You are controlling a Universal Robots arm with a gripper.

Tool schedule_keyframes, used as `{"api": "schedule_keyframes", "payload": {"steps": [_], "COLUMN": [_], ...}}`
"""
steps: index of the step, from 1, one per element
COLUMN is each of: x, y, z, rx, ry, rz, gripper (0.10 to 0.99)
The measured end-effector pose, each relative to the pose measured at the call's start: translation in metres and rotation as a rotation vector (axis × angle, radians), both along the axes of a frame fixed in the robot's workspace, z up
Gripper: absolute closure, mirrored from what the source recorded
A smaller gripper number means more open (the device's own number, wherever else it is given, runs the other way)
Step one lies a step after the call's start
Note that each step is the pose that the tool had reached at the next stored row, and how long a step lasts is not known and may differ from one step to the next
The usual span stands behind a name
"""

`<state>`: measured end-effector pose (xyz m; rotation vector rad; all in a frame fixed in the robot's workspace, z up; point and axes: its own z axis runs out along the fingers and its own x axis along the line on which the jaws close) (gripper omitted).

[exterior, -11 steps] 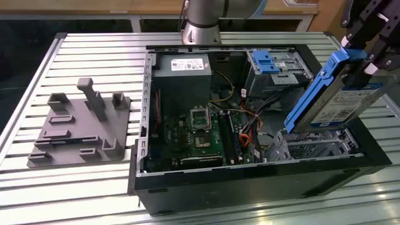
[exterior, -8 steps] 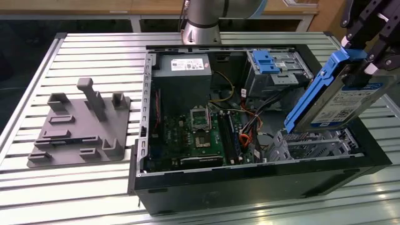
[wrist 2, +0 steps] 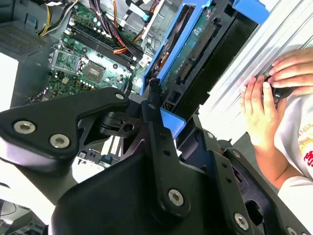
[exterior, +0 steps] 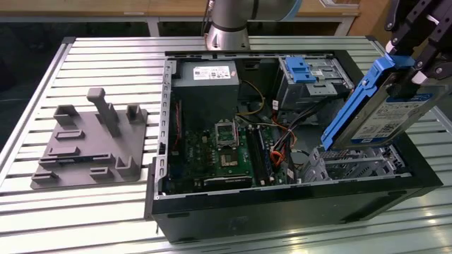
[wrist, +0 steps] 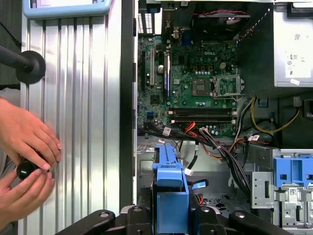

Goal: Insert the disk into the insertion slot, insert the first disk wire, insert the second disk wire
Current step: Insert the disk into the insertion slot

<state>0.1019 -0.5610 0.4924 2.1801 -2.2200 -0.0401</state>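
In the exterior view my gripper (exterior: pixel 413 71) is shut on the disk (exterior: pixel 392 114), a silver drive with white labels in a blue carrier rail. The drive hangs steeply tilted, with its lower end just above the insertion slot (exterior: pixel 356 161), a low perforated silver cage at the case's near right corner. In the second wrist view the black fingers (wrist 2: pixel 152 105) clamp the disk's blue rail (wrist 2: pixel 168 54), and its green circuit side faces the camera. The first wrist view looks down along the disk's blue edge (wrist: pixel 171 193) into the case. Loose orange and black wires (exterior: pixel 279 140) lie beside the cage.
The open computer case (exterior: pixel 282 206) lies on a slatted metal table (exterior: pixel 99 53). A taller grey bay with a blue latch (exterior: pixel 307 74) stands behind the cage. A grey fixture (exterior: pixel 92 143) sits on the exterior view's left. A person's hands (wrist: pixel 24 142) rest on the table by the case.
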Motion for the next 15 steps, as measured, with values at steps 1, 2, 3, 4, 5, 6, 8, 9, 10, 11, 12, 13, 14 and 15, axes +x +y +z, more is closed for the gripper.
{"api": "schedule_keyframes", "payload": {"steps": [1, 2, 3, 4, 5, 6, 8, 9, 10, 11, 12, 13, 14, 15], "x": [0.0000, 0.0000, 0.0000, 0.0000, 0.0000, 0.0000, -0.0001, -0.0001, -0.0001, -0.0001, -0.0001, -0.0002, -0.0001, -0.0001], "y": [0.0000, 0.0000, 0.0000, -0.0001, -0.0002, -0.0003, -0.0007, -0.0010, -0.0013, -0.0017, -0.0021, -0.0026, -0.0030, -0.0034], "z": [0.0000, 0.0000, 0.0001, 0.0001, 0.0000, 0.0000, 0.0000, -0.0001, 0.0000, 0.0000, 0.0000, 0.0000, 0.0000, 0.0000], "rx": [0.000, 0.000, 0.001, 0.004, 0.007, 0.011, 0.020, 0.025, 0.032, 0.038, 0.046, 0.053, 0.060, 0.066], "ry": [0.0000, 0.0000, -0.0001, -0.0002, -0.0005, -0.0008, -0.0014, -0.0017, -0.0020, -0.0022, -0.0024, -0.0025, -0.0027, -0.0028], "rz": [0.000, 0.000, 0.000, 0.000, 0.000, 0.000, 0.000, 0.000, 0.001, 0.001, 0.001, 0.001, 0.001, 0.001], "gripper": [0.722, 0.722, 0.722, 0.722, 0.722, 0.722, 0.722, 0.722, 0.722, 0.722, 0.722, 0.722, 0.722, 0.722]}}
